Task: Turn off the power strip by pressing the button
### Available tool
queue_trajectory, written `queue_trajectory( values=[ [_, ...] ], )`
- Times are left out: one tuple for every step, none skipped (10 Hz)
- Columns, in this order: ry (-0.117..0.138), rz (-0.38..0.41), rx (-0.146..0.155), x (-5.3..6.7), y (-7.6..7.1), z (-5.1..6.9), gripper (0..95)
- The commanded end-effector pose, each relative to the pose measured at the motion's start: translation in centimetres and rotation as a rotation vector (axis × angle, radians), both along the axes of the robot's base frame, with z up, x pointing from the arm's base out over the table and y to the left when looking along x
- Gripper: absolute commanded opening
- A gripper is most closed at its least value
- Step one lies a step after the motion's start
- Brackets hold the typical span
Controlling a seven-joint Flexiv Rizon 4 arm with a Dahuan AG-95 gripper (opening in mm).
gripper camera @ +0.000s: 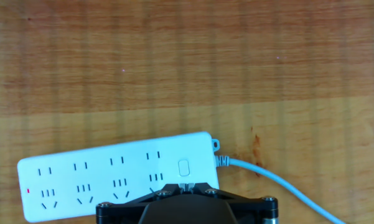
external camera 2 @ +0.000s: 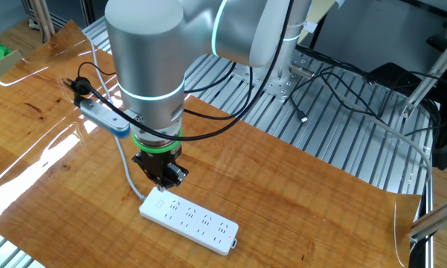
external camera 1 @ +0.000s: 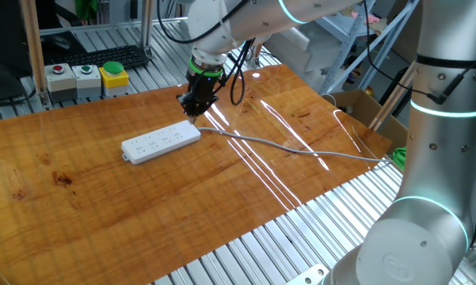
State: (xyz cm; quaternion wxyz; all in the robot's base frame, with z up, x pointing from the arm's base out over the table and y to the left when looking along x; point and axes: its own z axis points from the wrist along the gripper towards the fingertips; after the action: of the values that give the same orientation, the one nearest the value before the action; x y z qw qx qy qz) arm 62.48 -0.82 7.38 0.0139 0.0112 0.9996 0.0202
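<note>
The white power strip (external camera 1: pixel 160 142) lies on the wooden table with its grey cable (external camera 1: pixel 301 149) trailing to the right. It also shows in the other fixed view (external camera 2: pixel 190 217) and in the hand view (gripper camera: pixel 112 180). The button (gripper camera: pixel 184 167) is a small white switch at the strip's corded end. My gripper (external camera 1: pixel 196 107) hangs just above that end, apart from the strip. In the hand view the two fingertips of the gripper (gripper camera: pixel 185 186) touch each other, just below the button. The gripper (external camera 2: pixel 161 182) holds nothing. A tiny red light (gripper camera: pixel 28 191) shows at the strip's far end.
Two grey boxes and a yellow one with red (external camera 1: pixel 59 75) and green (external camera 1: pixel 85 73) buttons stand at the back left, beside a black keyboard (external camera 1: pixel 111 57). A cardboard box (external camera 1: pixel 364 107) sits off the table's right edge. My own arm's base (external camera 1: pixel 428 198) stands at the front right.
</note>
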Motion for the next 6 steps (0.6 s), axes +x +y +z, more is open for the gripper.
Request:
queue_trajectory(
  values=[
    [0.004, -0.008, 0.001, 0.1, -0.03, -0.02, 0.0],
    [0.005, -0.009, 0.007, 0.11, -0.03, -0.01, 0.0],
    [0.004, -0.006, 0.006, 0.16, -0.04, 0.03, 0.0],
    [0.004, -0.007, 0.005, 0.21, -0.06, 0.08, 0.0],
    [0.004, -0.007, 0.005, 0.23, -0.08, 0.11, 0.0],
    [0.006, -0.006, 0.003, 0.24, -0.07, 0.11, 0.0]
  ],
)
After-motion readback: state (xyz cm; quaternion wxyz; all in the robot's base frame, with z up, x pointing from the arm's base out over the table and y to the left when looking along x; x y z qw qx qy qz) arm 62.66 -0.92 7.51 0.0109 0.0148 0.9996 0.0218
